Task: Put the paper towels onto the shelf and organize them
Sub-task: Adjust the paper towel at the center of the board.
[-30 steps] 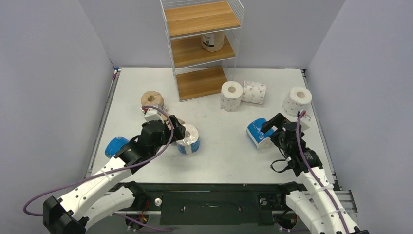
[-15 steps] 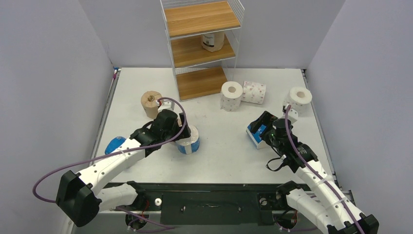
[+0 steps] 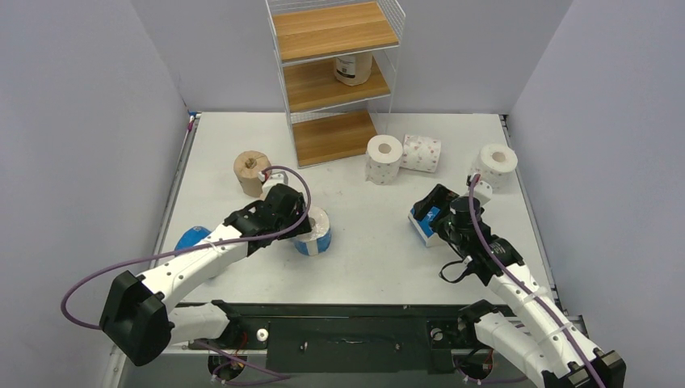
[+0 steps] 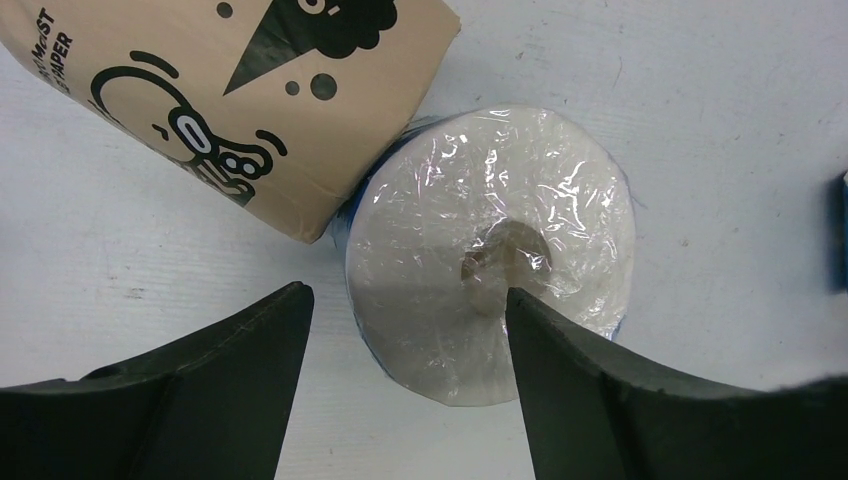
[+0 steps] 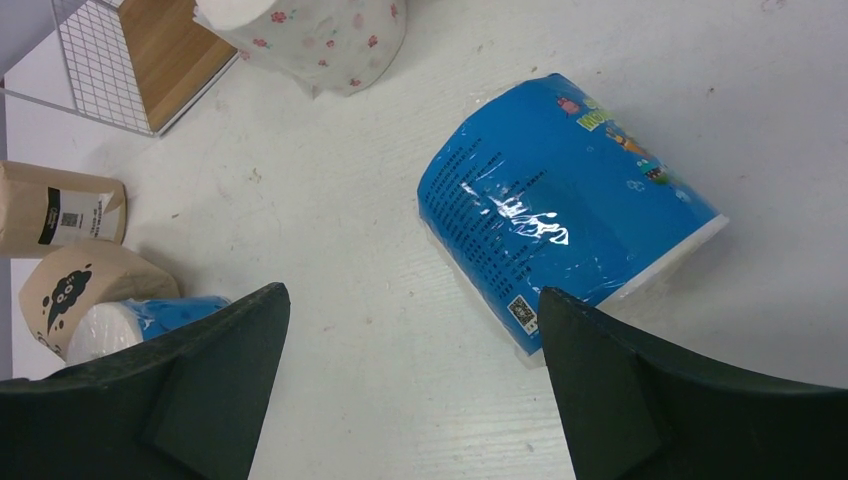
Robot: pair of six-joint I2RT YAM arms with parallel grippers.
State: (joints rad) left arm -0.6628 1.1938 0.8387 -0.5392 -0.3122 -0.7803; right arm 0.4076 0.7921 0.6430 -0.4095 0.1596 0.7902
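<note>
An upright blue-wrapped paper towel roll (image 4: 490,250) (image 3: 313,231) stands against a lying tan roll (image 4: 240,100). My left gripper (image 4: 402,300) (image 3: 295,214) hangs open over it. One finger is above the core and the other is off the roll's left side, with a gap showing. A second blue roll (image 5: 560,200) (image 3: 425,221) lies on its side, and my open right gripper (image 5: 413,295) (image 3: 443,207) hovers just beside it with only table between the fingers. The shelf (image 3: 335,81) stands at the back with one roll (image 3: 353,69) on its middle board.
A tan roll (image 3: 251,171) stands behind the left gripper. A third blue roll (image 3: 192,240) lies at the far left. White patterned rolls (image 3: 384,158) (image 3: 422,152) (image 3: 493,164) sit at the back right, the nearest (image 5: 320,35) just ahead of my right gripper.
My left gripper has moved down over the upright blue roll, and its jaws have narrowed. My right gripper has shifted slightly left to the lying blue roll.
</note>
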